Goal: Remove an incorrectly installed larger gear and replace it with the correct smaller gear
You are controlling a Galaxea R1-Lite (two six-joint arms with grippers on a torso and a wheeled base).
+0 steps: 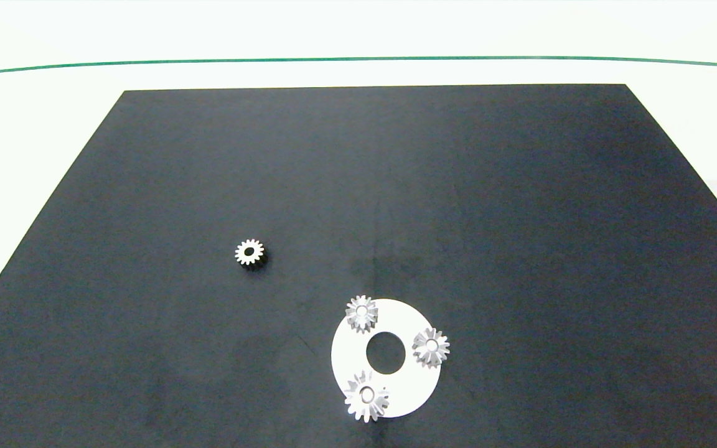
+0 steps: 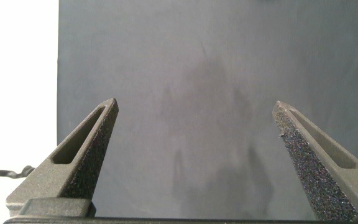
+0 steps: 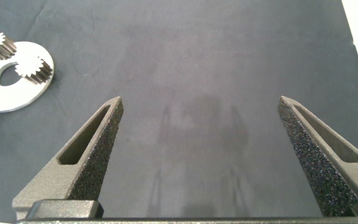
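Both pairs of jaws stand wide apart and hold nothing. On the left gripper (image 2: 195, 104) the two grey fingers (image 2: 89, 152) spread over bare black mat (image 2: 216, 56), with a strip of white table (image 2: 17, 81) off to one side; no gear shows in that wrist view. The right gripper (image 3: 199, 101) is spread just as wide over the same mat, and its wrist view catches the white disc (image 3: 17, 93) well away from the fingertips, with gears seated on it, one cut off at the picture's edge.

Only the head view shows the whole layout, though neither arm appears in it. There the white disc (image 1: 408, 392), with a round hole at its centre, carries three silver pointed-tooth gears around its rim. The larger gear (image 1: 366, 396) sits on the disc's near edge, overhanging it slightly. The smaller gear (image 1: 250, 253) lies alone on the mat, well apart from the disc, flat face up with its dark bore showing. A thin green line (image 1: 358, 60) crosses the white table beyond the mat.

No lettering or brand mark can be read on anything.
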